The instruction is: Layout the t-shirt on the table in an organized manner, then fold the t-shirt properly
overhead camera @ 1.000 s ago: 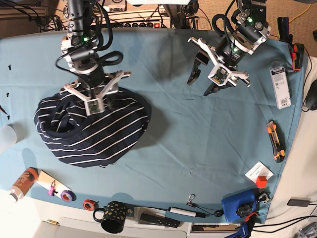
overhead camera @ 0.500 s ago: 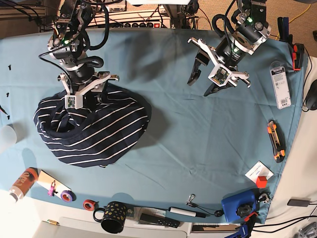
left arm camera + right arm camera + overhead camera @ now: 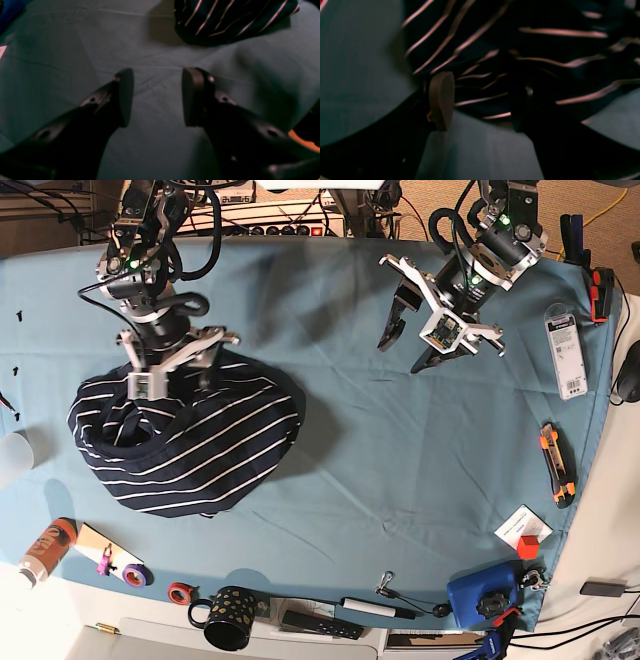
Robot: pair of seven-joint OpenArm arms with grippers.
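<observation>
The tabletop [image 3: 400, 460] is lying bare and wide beneath the left tool [image 3: 432, 330], whose jaws are hanging apart, empty. The t-shirt [image 3: 190, 445] is sitting bunched, stripes slanting, right under the right tool [image 3: 172, 372], jaws apart, straddling its near edge. The right wrist view is showing a fold between the fingers [image 3: 441, 100].

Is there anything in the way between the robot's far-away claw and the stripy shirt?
Nothing visible is in the way. The left gripper hangs open above the table, and only bare blue cloth lies between it and the t-shirt. The right gripper is already open at the shirt's back edge.
</observation>
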